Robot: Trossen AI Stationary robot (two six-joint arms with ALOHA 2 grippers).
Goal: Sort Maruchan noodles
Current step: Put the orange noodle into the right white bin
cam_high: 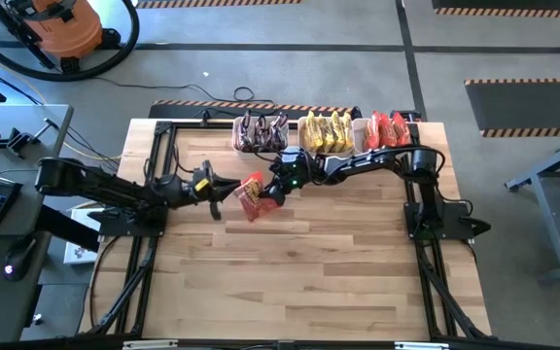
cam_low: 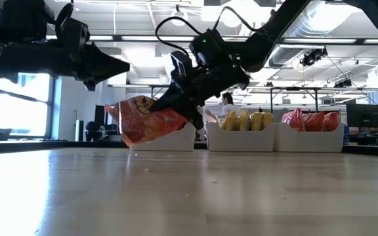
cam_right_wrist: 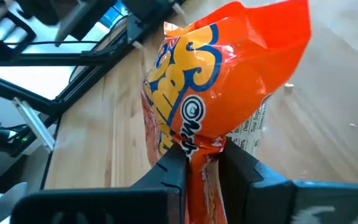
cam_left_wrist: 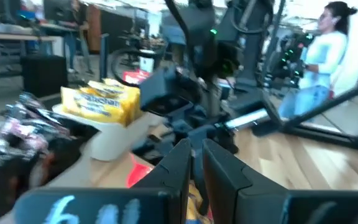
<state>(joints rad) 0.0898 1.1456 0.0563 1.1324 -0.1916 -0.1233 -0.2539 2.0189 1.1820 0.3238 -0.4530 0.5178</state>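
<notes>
Right end effector pinches one orange-red packet (left end effector closed, empty).

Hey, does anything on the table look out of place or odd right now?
One red noodle packet is outside the bins, hanging tilted just above the table, pinched at one edge by the right gripper. The left gripper is close beside it. The other packets stand sorted in the white bins along the far edge. Nothing looks spilled or damaged.
</notes>
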